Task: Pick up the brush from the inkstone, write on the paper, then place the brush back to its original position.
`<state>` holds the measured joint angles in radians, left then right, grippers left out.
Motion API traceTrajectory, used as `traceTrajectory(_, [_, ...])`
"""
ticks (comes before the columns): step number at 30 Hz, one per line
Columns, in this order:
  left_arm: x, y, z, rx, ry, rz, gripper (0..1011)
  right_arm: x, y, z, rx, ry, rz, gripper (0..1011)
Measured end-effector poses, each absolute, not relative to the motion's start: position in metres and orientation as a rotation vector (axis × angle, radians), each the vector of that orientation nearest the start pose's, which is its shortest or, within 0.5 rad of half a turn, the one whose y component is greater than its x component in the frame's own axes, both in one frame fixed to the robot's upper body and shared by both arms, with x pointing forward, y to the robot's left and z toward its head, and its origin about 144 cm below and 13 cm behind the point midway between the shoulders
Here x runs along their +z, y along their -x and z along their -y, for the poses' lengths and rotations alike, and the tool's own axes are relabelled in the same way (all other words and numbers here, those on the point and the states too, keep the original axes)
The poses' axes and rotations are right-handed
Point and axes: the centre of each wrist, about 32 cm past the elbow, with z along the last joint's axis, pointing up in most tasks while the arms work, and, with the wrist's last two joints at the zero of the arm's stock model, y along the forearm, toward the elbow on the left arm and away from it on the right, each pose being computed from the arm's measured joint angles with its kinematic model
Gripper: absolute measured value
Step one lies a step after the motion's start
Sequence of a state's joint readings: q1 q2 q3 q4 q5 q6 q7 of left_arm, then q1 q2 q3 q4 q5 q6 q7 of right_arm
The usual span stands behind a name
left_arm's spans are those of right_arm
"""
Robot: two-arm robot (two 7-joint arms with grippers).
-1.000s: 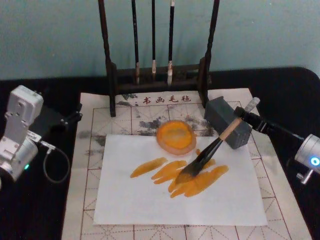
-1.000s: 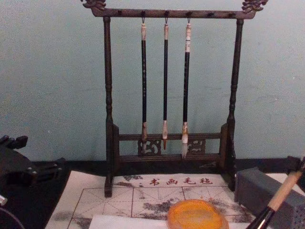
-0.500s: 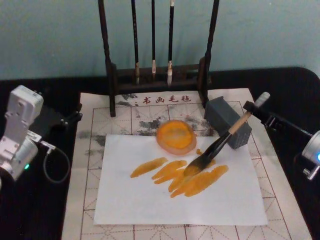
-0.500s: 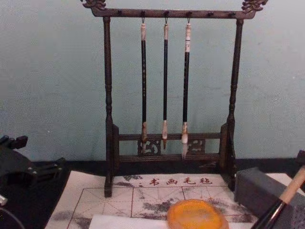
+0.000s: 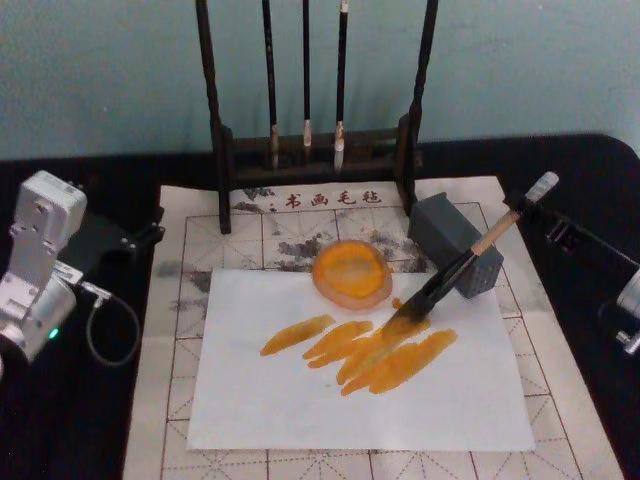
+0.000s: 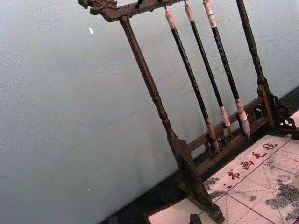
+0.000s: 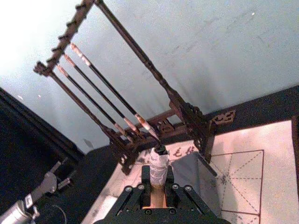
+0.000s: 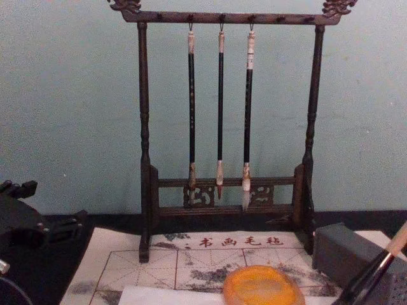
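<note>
Now the right tool pinches the brush high on its stiff, likely light handle, soft tuft down at the paper; left tool sits parked aside.

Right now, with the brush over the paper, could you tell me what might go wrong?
The right gripper holds the brush near its top end, so it could swing or slip. The handle passes close to the grey block and might knock it. The tuft could smear the orange strokes. The left arm sits parked at left.
</note>
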<state>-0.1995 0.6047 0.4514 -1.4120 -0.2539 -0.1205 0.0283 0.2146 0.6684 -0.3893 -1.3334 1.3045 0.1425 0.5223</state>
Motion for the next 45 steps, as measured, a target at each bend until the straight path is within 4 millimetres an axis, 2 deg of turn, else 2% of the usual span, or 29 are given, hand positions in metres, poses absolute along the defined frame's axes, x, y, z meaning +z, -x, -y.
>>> traceTrajectory(9, [1.140,-0.489,-0.310,1.248,-0.304,0.285,1001,1.145,-0.495,0.366,-0.867,-0.404,-0.694,177])
traceTrajectory(20, [1.140,-0.489,-0.310,1.248,-0.304,0.285,1001,1.144,-0.497,0.357,-0.872,-0.517,-0.767,177])
traceTrajectory(45, [1.140,-0.489,-0.310,1.248,-0.304,0.285,1001,1.132,-0.515,0.334,-0.919,-0.605,-0.810,177])
